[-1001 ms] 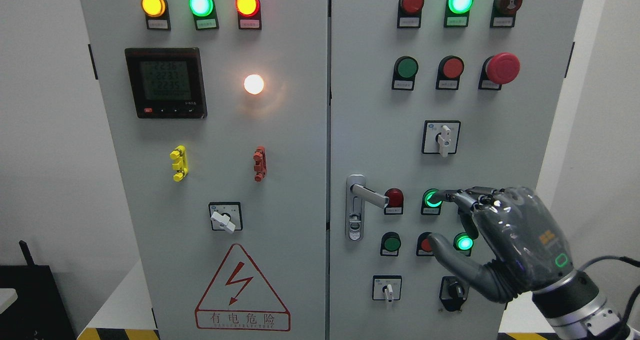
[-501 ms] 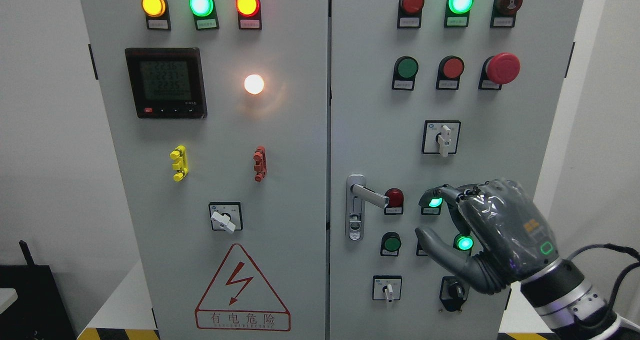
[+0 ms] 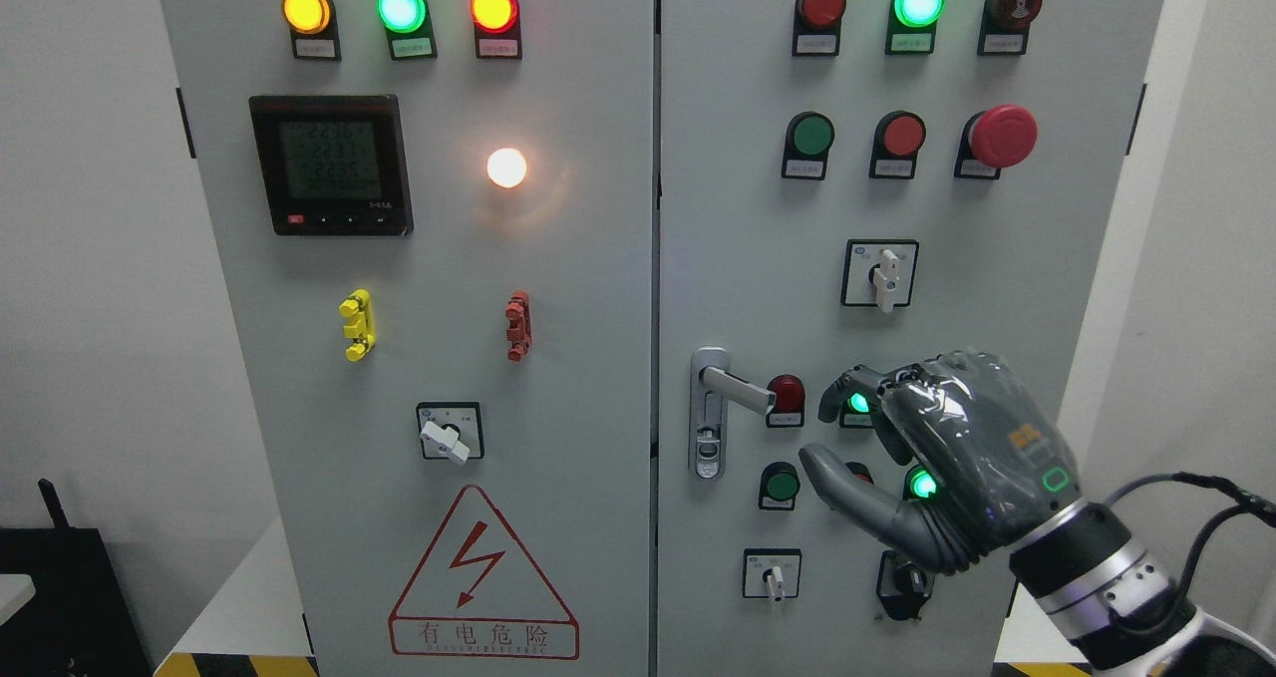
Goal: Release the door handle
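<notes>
A silver lever door handle (image 3: 733, 388) sits on its long backplate (image 3: 708, 418) at the left edge of the grey cabinet's right door (image 3: 758, 258), its lever pointing right. My right hand (image 3: 827, 428), dark grey, hovers just right of the lever tip without touching it. Its fingers (image 3: 847, 386) are loosely curled and the thumb (image 3: 832, 478) is spread below, with nothing held. The hand covers part of the green and red buttons behind it. The left arm does not show.
The right door carries red and green pushbuttons (image 3: 809, 135), a red mushroom stop (image 3: 1002, 136) and rotary switches (image 3: 881, 273). The left door (image 3: 429, 308) has a meter (image 3: 331, 166), lamps (image 3: 401, 7) and a warning triangle (image 3: 481, 577). White walls flank the cabinet.
My right hand has drifted left and slightly up toward the handle's lever, its fingers curling in a little. The handle has not moved.
</notes>
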Available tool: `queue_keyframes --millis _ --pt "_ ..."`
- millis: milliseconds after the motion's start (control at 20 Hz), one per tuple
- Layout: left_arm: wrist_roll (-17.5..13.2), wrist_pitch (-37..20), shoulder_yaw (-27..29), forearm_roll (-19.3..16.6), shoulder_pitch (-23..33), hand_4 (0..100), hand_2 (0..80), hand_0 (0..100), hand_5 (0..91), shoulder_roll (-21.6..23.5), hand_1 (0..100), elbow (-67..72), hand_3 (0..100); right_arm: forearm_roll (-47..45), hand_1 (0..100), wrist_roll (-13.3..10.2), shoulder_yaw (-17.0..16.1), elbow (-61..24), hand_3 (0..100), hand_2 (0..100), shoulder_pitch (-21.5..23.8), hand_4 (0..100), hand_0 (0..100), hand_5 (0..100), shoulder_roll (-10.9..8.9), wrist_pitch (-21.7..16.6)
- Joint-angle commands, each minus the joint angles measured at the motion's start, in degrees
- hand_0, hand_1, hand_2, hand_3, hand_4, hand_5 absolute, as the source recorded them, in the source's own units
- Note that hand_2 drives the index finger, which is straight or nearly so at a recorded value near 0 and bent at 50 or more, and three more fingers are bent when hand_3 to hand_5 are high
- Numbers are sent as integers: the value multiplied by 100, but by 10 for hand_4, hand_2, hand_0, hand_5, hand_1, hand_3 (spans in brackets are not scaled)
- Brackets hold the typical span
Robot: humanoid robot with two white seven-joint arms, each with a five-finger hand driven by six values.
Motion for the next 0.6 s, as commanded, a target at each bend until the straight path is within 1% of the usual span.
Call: queue_keyframes --millis 0,150,200,250,300,551 --pt "5 2 0 -4 0 0 0 120 0 0 389 -176 0 -42 19 -6 293 -20 1000 516 -87 1000 415 1000 364 164" --pt "5 2 0 -4 0 0 0 120 0 0 389 -176 0 -146 20 -6 293 -20 1000 517 -149 1000 414 1000 400 340" --pt "5 2 0 5 0 0 0 120 0 0 389 -176 0 -330 22 -6 293 -11 1000 517 -184 1000 414 1000 452 419" --pt "5 2 0 -4 0 0 0 120 0 0 389 -176 0 -393 25 -6 293 -11 1000 517 -193 1000 414 1000 505 533" --pt "5 2 0 -4 0 0 0 120 0 0 389 -176 0 -402 26 -15 293 -20 1000 516 -219 1000 414 1000 514 699" --pt "5 2 0 5 0 0 0 120 0 0 389 -176 0 -411 43 -15 310 -11 1000 500 -272 1000 414 1000 523 754"
